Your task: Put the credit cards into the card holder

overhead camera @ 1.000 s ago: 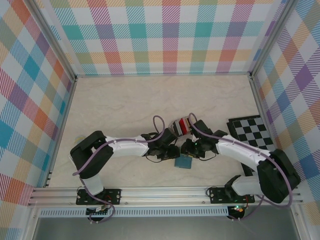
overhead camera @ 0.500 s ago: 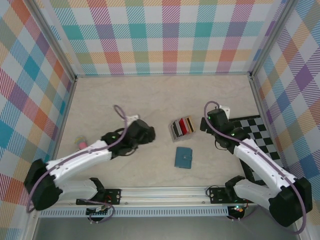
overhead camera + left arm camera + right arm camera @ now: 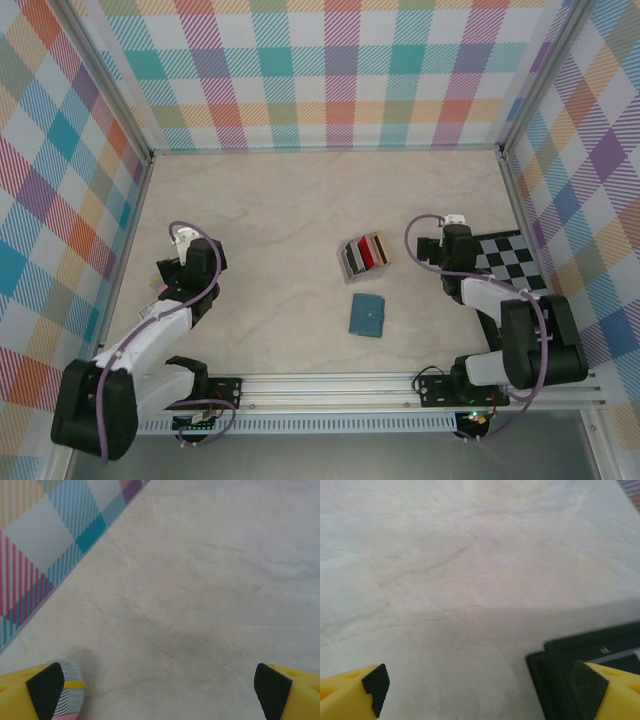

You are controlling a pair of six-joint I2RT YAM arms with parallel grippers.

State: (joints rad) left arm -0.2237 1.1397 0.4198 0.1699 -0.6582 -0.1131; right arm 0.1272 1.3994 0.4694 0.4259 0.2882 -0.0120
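While closed, card holder (image 3: 367,314) — credit cards (image 3: 368,250) in rack (image 3: 346,262).

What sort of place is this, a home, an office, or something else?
Probably a robot test cell in a lab: a pale table walled by plaid panels, two arms bolted to a rail at its near edge, and a few small props such as a teal card holder.
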